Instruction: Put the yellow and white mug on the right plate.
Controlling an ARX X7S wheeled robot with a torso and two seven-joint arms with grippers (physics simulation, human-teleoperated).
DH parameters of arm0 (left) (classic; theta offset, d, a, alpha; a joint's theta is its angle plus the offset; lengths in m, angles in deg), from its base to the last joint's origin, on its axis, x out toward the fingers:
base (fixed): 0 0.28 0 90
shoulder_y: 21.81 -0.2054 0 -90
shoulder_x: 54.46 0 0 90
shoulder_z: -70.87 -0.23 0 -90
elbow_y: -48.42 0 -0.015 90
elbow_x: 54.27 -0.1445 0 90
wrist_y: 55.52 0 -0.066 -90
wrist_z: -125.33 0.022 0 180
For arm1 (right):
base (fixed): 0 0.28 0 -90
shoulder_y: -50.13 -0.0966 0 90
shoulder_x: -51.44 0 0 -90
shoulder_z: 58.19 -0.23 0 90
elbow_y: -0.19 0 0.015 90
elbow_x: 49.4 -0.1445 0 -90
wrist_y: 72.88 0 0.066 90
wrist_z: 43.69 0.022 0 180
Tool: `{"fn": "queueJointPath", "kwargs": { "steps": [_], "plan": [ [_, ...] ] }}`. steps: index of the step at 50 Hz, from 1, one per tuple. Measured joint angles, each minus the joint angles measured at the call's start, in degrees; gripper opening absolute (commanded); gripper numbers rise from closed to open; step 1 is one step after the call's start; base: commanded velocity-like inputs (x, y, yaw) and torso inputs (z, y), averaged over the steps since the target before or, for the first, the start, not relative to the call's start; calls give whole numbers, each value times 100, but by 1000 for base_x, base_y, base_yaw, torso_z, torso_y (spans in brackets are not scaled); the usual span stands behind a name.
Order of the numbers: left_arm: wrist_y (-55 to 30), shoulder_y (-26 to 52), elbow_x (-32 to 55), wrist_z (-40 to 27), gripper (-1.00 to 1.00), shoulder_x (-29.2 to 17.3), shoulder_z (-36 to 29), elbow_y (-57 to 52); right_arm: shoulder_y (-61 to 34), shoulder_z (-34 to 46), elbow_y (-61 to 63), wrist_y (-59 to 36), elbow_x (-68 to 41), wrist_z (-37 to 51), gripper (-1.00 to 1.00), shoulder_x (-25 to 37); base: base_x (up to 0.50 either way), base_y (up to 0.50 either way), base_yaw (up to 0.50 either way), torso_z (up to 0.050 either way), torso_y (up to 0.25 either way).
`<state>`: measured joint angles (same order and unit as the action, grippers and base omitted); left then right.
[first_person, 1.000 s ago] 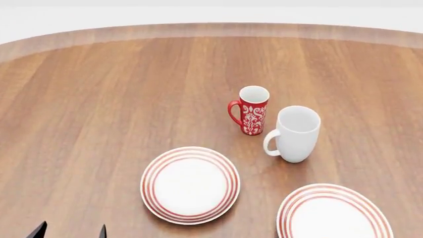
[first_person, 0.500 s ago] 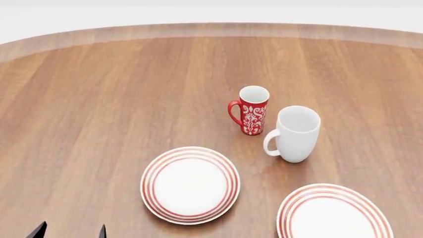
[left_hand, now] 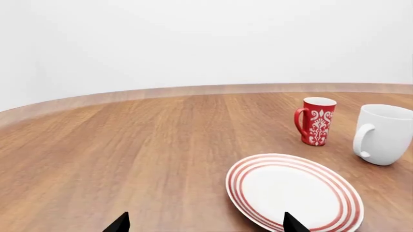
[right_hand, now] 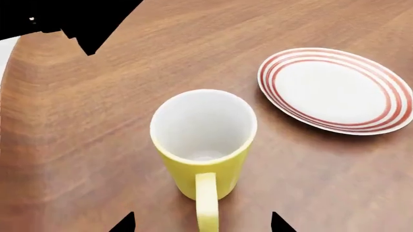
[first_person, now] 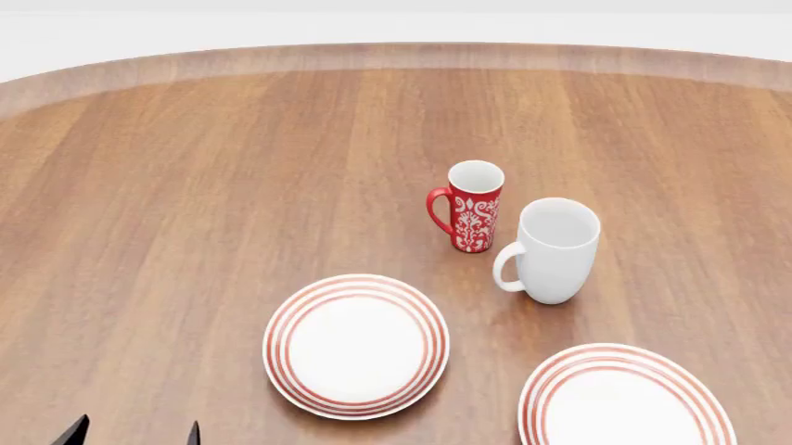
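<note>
The yellow and white mug [right_hand: 203, 145] stands upright on the table [right_hand: 96, 121], long axis vertical, mouth up, handle turned toward my right gripper [right_hand: 201, 223]. My right fingers are spread apart either side of that handle, holding nothing. I judge this the approach before the grasp: next I must close in and clamp the mug, then lift it. The right plate [right_hand: 335, 90] lies bare beside the mug, apart from it. My left gripper [left_hand: 203, 223] hangs open near the other plate [left_hand: 293, 192]
</note>
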<state>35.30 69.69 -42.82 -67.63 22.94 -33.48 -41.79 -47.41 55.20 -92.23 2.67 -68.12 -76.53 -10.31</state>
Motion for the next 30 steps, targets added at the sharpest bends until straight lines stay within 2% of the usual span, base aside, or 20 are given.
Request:
{"fn": "queueJointPath", "kwargs": {
  "steps": [30],
  "plan": [
    [41, 36, 38, -45, 100, -38, -85, 72, -384, 248, -761, 213, 203, -117, 100, -280, 0, 0, 0, 0, 0]
  ]
}}
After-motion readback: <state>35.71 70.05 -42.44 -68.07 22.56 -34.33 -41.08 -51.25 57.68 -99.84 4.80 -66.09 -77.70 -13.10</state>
